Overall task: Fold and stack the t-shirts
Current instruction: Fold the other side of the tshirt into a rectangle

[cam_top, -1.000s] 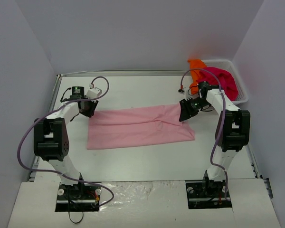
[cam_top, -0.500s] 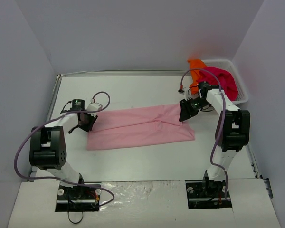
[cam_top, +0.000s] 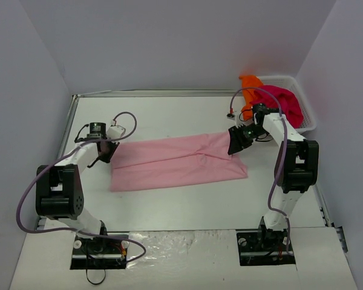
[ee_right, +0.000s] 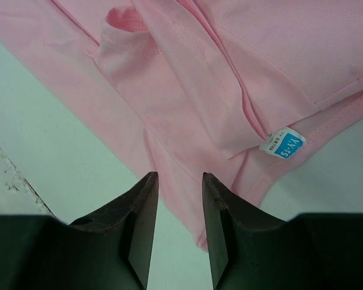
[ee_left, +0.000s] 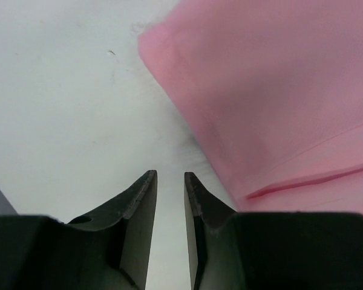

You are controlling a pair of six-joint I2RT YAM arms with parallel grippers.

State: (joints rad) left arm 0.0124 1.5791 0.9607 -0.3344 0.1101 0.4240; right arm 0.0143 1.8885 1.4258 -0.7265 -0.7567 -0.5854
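A light pink t-shirt (cam_top: 178,160) lies on the white table as a long flat band. In the left wrist view its left corner (ee_left: 278,90) fills the upper right. My left gripper (cam_top: 105,151) (ee_left: 170,175) is at the shirt's left end over bare table, jaws a little apart and empty. My right gripper (cam_top: 235,144) (ee_right: 180,176) hovers open and empty over the shirt's right end, at the cloth's edge next to the collar and its white and blue neck label (ee_right: 282,145). An orange t-shirt (cam_top: 250,84) and a magenta-red t-shirt (cam_top: 284,103) lie bunched in the basket.
The white mesh basket (cam_top: 308,124) stands at the back right corner. A metal rail (cam_top: 66,130) runs along the table's left edge. Grey walls close in the left, back and right sides.
My left gripper has moved from the shirt's far left corner toward the near left, off the cloth. The right arm has not moved, but the pink shirt's upper layer has shifted toward the front at its left end.
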